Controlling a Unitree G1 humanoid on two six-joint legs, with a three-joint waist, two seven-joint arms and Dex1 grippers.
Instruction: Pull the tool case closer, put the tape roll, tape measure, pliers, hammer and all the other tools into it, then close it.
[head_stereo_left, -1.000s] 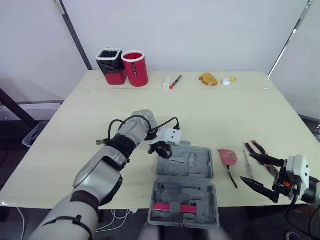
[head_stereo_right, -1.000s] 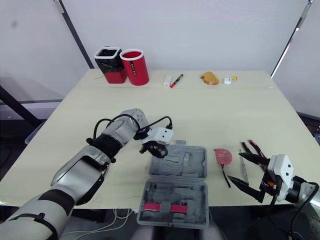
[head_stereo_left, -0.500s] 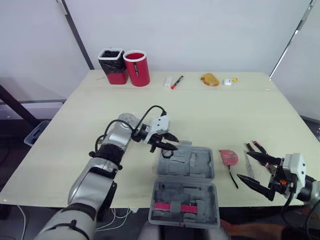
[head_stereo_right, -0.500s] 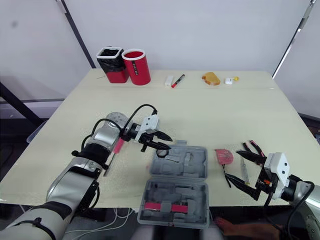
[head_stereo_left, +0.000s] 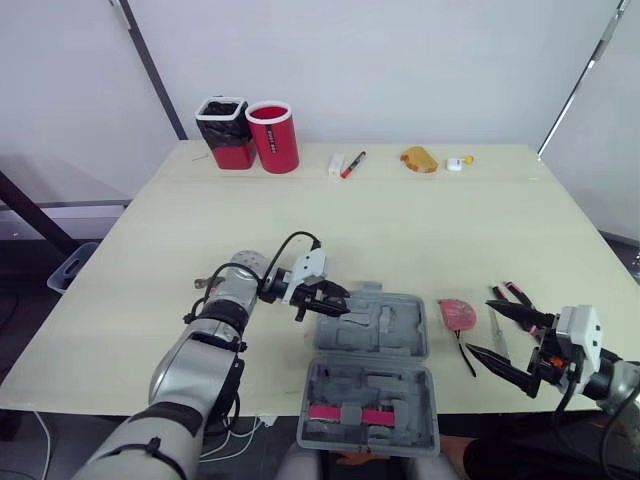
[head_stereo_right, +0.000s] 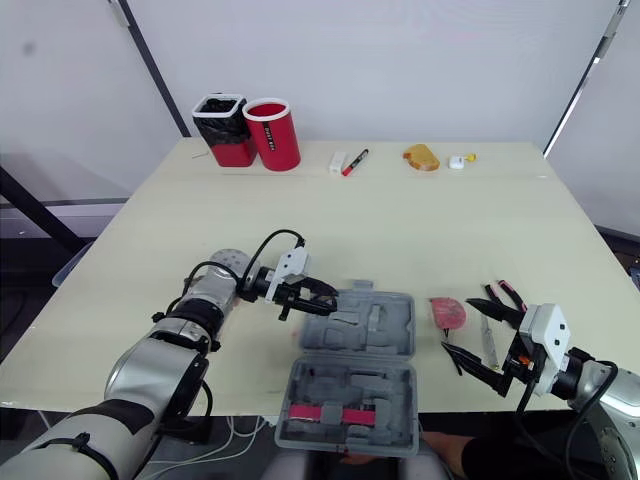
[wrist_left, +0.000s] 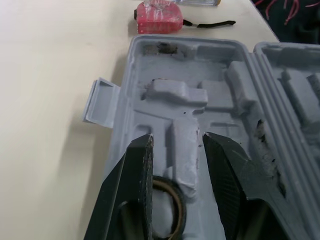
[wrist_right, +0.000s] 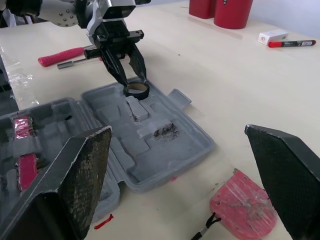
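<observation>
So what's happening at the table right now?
The left gripper is over the open tool case, fingers apart on either side of the tape roll, which lies in the case's far half. The right gripper hovers open near the right edge of the table, by the red tape measure and pliers, both outside the case.

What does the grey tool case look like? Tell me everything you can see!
The tool case is grey moulded plastic, lying wide open and flat on the table near its front edge. Its two halves meet at a hinge, and each is full of shaped hollows for tools. A small latch tab sticks out of the far half. A tape roll sits in that half's corner, with the left gripper open right over it. The near half holds a red thing.
</observation>
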